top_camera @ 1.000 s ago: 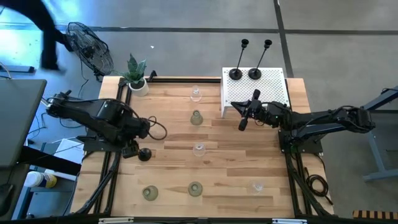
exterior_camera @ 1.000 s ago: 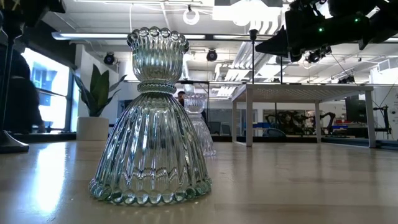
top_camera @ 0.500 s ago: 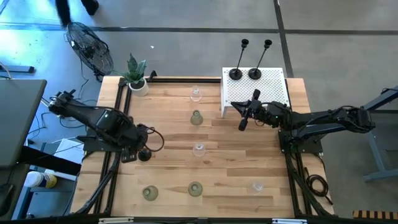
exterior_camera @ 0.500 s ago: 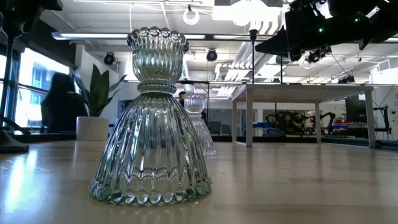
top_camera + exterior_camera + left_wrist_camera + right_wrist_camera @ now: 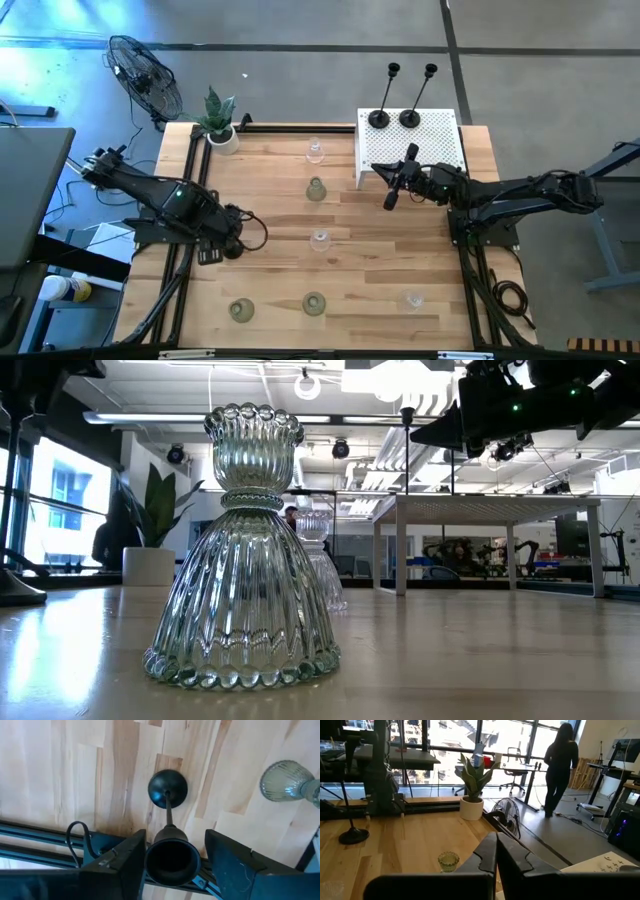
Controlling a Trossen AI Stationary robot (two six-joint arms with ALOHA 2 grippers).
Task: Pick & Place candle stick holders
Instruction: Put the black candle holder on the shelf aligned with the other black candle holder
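Observation:
A black holder with a round base and thin stem stands upright near the table's left edge. My left gripper is open right above it, a finger on each side of its top cup. Two more black holders stand on the white perforated box. Clear glass holders and pale-green ones stand about the table. My right gripper hovers shut and empty by the box. My left gripper points down along the holder's stem, its fingers level with the top cup. One finger lies right against the cup's rim and the other stands a little apart. I cannot tell whether it touches.
A green plant in a white pot stands at the far left corner. A fan stands off the table behind it. A person stands in the room beyond. Bare wood lies between the holders in the middle.
My left gripper has moved down a little toward the black holder, and now stands over its cup. A person has walked away behind the table's far left. The holders have kept still.

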